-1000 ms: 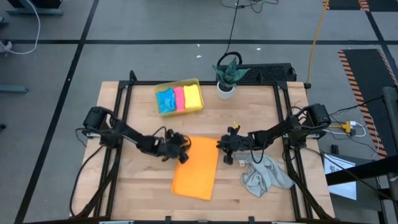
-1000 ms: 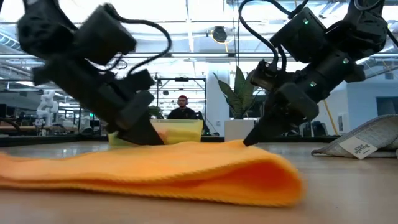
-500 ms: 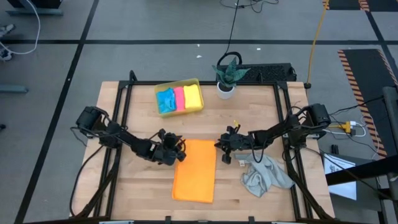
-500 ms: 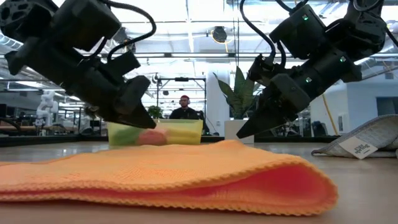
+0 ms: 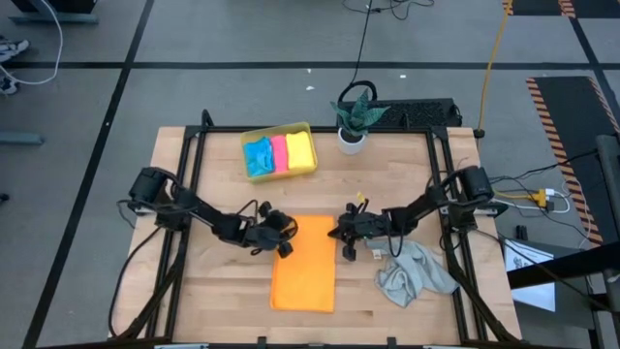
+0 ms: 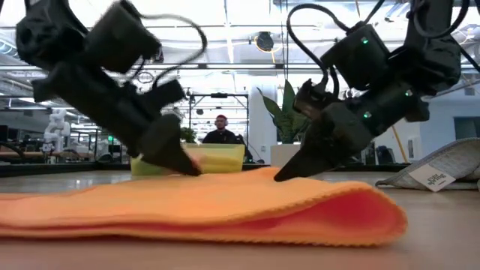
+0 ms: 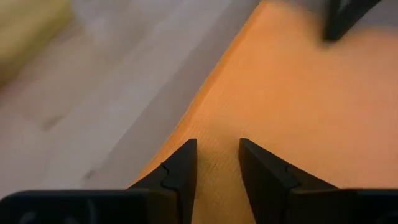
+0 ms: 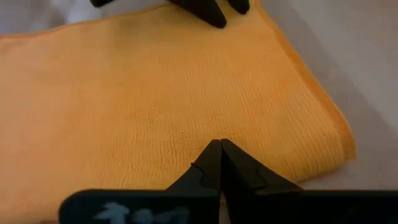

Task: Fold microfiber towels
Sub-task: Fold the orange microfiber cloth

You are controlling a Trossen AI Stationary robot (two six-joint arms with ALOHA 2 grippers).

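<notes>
**Both grippers at the far corners of the folded orange towel**

The orange towel (image 5: 304, 264) lies folded into a long strip near the table's front edge, its rounded fold on the right in the low view. Bare wood table (image 5: 208, 291) stretches to its left. Just right of it, a crumpled light grey towel (image 5: 415, 273) sits apart from the strip.

At the strip's far end, the left gripper (image 5: 285, 233) rests on the left corner, its fingers (image 7: 180, 171) slightly parted over the towel's edge. The right gripper (image 5: 341, 237) sits at the right corner with its fingers (image 8: 214, 163) pressed together, tips on the cloth.

Farther back, well clear of both arms, a yellow tray (image 5: 306, 126) holds the blue towel (image 5: 258, 156), pink towel (image 5: 280, 152) and yellow towel (image 5: 300, 149) side by side. A potted plant (image 5: 355, 114) stands at the far edge.
</notes>
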